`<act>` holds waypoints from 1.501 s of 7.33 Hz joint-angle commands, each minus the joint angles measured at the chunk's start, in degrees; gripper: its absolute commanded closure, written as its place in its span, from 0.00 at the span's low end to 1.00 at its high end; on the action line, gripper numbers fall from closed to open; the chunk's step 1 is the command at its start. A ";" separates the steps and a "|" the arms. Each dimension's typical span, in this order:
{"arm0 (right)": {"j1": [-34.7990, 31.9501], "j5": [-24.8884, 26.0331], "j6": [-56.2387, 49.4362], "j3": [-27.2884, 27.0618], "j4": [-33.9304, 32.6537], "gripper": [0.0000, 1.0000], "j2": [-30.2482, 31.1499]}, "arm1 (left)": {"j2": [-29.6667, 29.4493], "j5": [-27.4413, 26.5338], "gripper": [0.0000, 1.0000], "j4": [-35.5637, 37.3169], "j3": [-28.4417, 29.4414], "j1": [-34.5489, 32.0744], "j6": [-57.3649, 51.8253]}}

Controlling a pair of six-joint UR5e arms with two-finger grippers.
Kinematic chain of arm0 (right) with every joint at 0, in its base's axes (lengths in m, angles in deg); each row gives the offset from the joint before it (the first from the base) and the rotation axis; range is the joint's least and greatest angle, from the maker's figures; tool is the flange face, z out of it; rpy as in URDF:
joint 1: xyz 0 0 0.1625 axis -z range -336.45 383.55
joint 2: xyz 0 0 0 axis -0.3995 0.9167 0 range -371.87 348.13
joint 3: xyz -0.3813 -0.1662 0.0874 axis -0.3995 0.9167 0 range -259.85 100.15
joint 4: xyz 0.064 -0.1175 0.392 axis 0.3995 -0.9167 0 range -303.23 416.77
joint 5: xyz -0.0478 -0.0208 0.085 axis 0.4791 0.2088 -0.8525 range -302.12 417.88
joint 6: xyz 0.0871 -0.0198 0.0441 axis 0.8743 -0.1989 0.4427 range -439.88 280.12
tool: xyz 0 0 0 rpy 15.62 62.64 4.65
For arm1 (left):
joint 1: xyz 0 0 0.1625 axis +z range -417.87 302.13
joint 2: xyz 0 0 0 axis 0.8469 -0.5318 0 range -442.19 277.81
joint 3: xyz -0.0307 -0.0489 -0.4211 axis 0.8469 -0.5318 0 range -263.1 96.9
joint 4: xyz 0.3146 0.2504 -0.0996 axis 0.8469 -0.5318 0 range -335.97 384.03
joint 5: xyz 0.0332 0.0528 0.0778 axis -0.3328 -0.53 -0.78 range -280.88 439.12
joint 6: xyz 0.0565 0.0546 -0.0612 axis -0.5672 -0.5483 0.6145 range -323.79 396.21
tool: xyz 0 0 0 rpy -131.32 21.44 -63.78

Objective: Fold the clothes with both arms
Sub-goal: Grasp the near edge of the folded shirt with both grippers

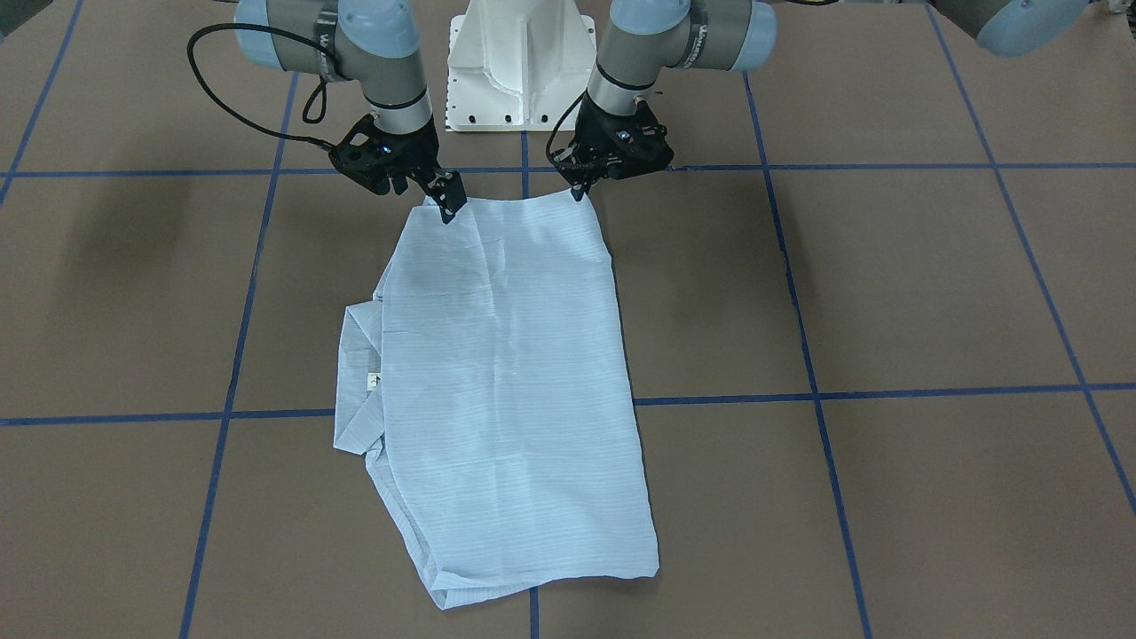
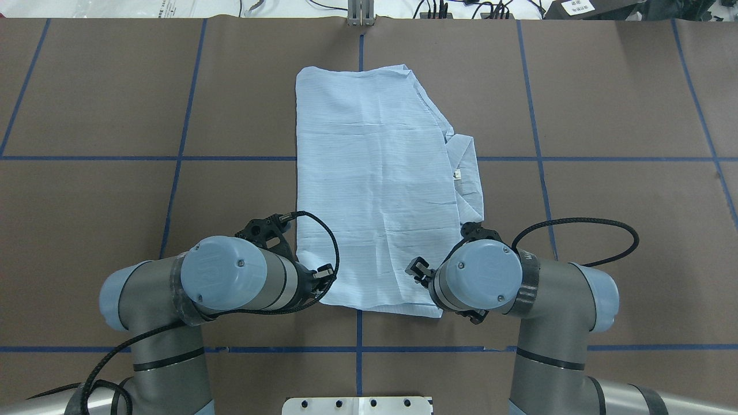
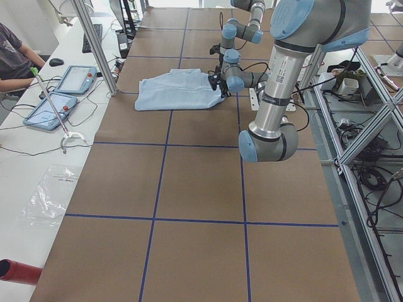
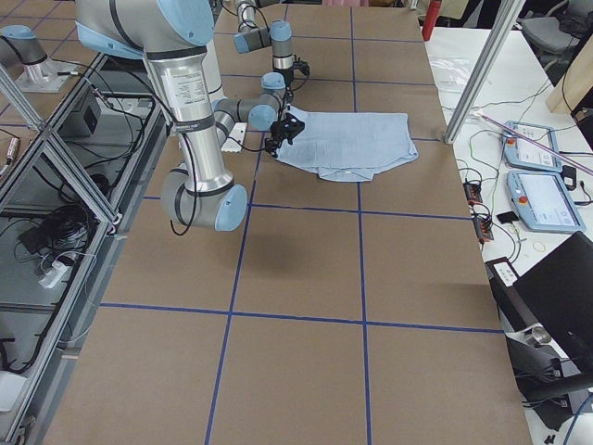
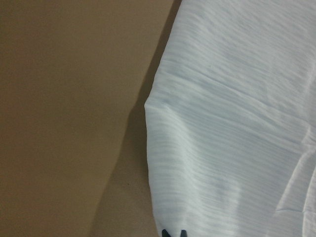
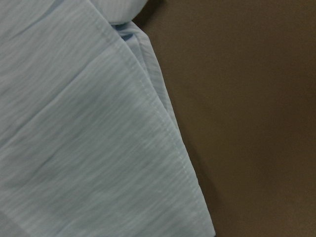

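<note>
As both arms reach in from the white pedestal [image 1: 522,62], their wrists point down at the near edge of the shirt [image 1: 506,373]; left arm [image 1: 683,35] and right arm [image 1: 355,40] come in from the outer sides, wrists level with each other. Left fingers [image 1: 581,188] closed on one near corner, tips just visible at the cloth edge in the left wrist view; right fingers [image 1: 450,200] are open at the other near corner; the hem between them runs straight.

Shirt lies flat mid-counter, folded into a long rectangle running away from the robot; collar [image 1: 355,390] and label [image 1: 374,381] stick out on the robot's right side; far end near the operators' edge.

Counter [image 1: 887,293] is brown, split into squares by blue tape [image 1: 803,355]; aluminium framing and cables on the robot's side; white side counter [image 3: 25,182] across from it holds pendants [image 3: 79,78] and a clear bag [image 3: 53,195]; a person [image 3: 16,53] sits at its far end.

Count: 2 arms, 1 shirt, 2 pendants, 1 bag, 1 person.
</note>
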 commanded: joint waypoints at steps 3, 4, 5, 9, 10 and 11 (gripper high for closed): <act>2.28 -0.07 1.06 2.79 0.03 0.00 -2.56 | 0.09 -0.13 1.00 -0.03 0.14 -0.35 -0.45; 2.38 -0.07 0.97 3.32 0.03 0.00 -2.84 | 0.09 -0.13 1.00 -0.03 0.14 -0.44 -0.54; 2.38 -0.07 0.89 3.33 0.03 0.00 -2.76 | 0.18 -0.13 1.00 -0.03 0.23 -0.44 -0.54; 2.29 0.02 0.36 3.33 0.03 0.34 -2.40 | 0.09 -0.22 1.00 -0.12 0.49 -0.44 -0.54; 2.29 0.02 0.18 3.33 0.03 0.49 -2.32 | 0.09 -0.22 1.00 -0.12 0.49 -0.44 -0.54; 2.20 0.02 -0.25 3.33 0.03 0.65 -2.32 | 0.09 -0.22 1.00 -0.12 0.49 -0.44 -0.54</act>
